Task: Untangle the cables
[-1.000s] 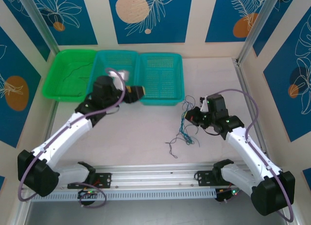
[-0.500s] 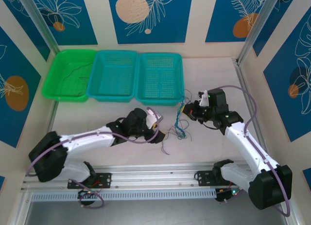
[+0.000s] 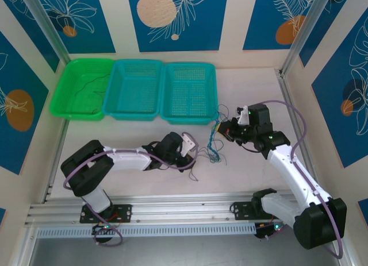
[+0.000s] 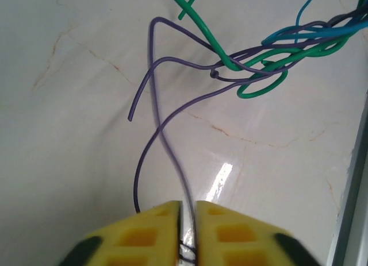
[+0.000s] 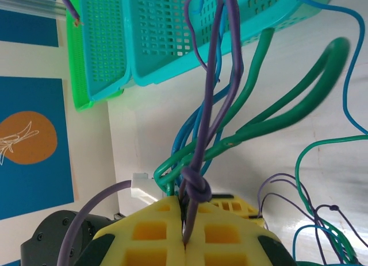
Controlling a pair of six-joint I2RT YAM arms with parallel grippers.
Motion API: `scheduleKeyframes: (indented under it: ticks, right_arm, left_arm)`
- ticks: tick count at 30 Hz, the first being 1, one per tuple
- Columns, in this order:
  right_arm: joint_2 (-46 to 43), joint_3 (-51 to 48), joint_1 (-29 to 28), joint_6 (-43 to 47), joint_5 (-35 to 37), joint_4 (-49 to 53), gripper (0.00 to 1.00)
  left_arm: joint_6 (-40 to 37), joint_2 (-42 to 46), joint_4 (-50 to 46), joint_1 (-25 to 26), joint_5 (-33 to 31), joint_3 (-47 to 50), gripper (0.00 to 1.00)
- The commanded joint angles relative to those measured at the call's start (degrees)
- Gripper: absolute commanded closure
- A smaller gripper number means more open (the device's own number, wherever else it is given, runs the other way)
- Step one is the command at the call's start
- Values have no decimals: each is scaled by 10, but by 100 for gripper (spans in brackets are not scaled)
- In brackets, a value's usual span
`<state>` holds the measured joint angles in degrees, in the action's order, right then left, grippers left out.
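Left jaws are pinching a purple cable low over the worktop. Right jaws are squeezing a knotted purple cable. The cables are hanging between them, near the teal basket.

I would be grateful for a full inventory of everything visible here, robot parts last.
Slotted plastic baskets: three; one green, two teal; in a row at the table's far left.
Thin dark wire: one; in the green basket.
Thin cables: one tangle; blue, green, purple; between the grippers.
Table: one; white, marbled.
Wall panels: several; blue with leaf prints and orange circles.
Metal rail: one; silver; near edge.
Arms: two; white; left, right.
Left gripper: yellow pads; shut on a purple cable.
Right gripper: yellow pads; shut on a knotted purple cable.
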<state>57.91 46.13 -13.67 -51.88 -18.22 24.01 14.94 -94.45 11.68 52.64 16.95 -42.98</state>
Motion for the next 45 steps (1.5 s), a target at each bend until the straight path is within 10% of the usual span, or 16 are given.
scheduleKeyframes:
  ticks: [1,14,18,31,40,45]
  right_arm:
    - [-16,1,19,1,-5,27,100]
    - [-73,-40,291,29,-6,115,100]
    - [-79,-70,297,27,-32,85,100]
    - [-73,-113,164,32,72,89,61]
    - [-27,-54,-214,51,329,41,53]
    - [138,2,-288,49,334,36,34]
  left_arm:
    - [16,4,14,2,-12,10,100]
    - [140,196,-68,-122,-139,142,100]
    - [131,252,-101,-153,-148,165,100]
    - [127,261,-71,-155,-98,163,100]
    - [130,268,-63,-154,-83,153,100]
    - [122,276,-84,-154,-88,147,100]
